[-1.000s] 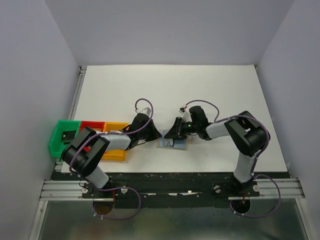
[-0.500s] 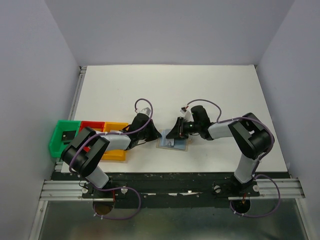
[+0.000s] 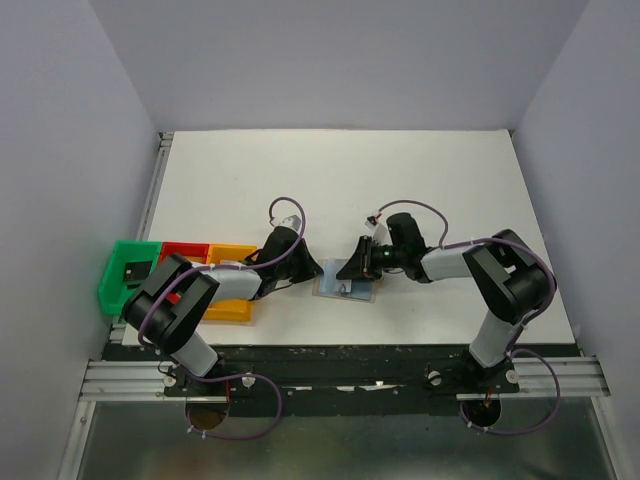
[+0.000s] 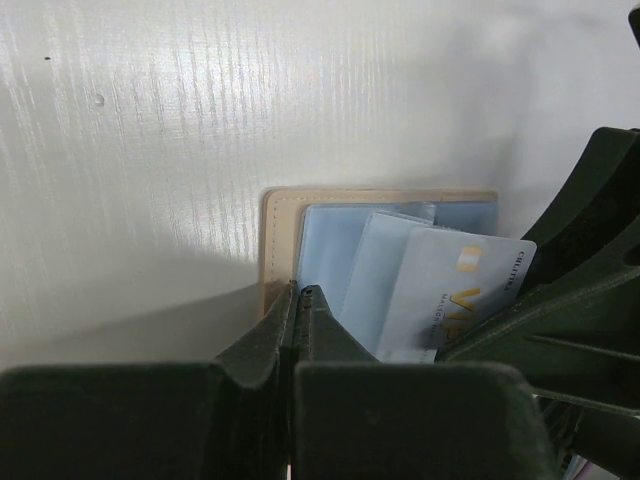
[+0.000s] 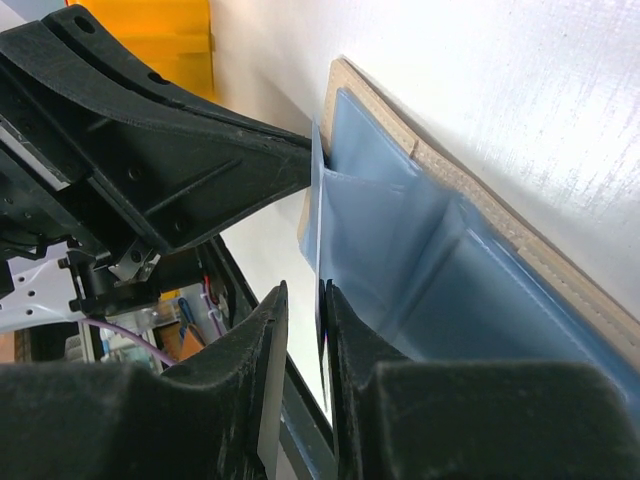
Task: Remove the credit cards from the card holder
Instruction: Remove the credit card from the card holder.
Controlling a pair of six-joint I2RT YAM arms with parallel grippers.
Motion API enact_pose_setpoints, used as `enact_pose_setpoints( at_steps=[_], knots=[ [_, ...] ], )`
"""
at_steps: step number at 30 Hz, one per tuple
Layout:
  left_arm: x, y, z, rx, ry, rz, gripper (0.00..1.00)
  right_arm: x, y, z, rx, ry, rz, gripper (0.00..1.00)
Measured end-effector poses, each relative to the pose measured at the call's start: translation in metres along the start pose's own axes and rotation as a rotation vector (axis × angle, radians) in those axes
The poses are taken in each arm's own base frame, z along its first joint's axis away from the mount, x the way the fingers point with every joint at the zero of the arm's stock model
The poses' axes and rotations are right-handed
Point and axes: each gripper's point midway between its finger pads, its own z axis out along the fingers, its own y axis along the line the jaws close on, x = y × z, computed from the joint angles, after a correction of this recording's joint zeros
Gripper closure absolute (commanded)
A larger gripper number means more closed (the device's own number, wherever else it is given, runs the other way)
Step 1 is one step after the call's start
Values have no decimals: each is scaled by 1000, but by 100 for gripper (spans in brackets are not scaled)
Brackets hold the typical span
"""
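Left claw (image 4: pixel 298 300) is closed, empty, tips set against the card holder (image 4: pixel 280 215) at its tan border. Right claw (image 5: pixel 305 300) is held slightly open astride the silvery-white card (image 4: pixel 440 275), which protrudes from a pocket.

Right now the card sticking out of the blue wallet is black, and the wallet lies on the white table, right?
No. The card sticking out of the blue wallet is silvery-white, not black; the left wrist view shows it. The wallet does lie on the white table.
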Motion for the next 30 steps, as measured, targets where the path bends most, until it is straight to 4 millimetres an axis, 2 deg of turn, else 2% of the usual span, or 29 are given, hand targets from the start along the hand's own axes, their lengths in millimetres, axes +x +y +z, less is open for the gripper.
enact_pose_setpoints(
  at_steps=[20, 28, 30],
  knots=[
    [0, 1, -2, -9, -1, -4, 100, 0, -3, -8, 4, -17, 1, 80],
    [0, 3, -4, -18, -3, -4, 100, -2, -8, -11, 15, -24, 1, 98],
    [0, 3, -4, -19, -3, -4, 100, -2, -10, -12, 25, -29, 4, 100]
  ],
)
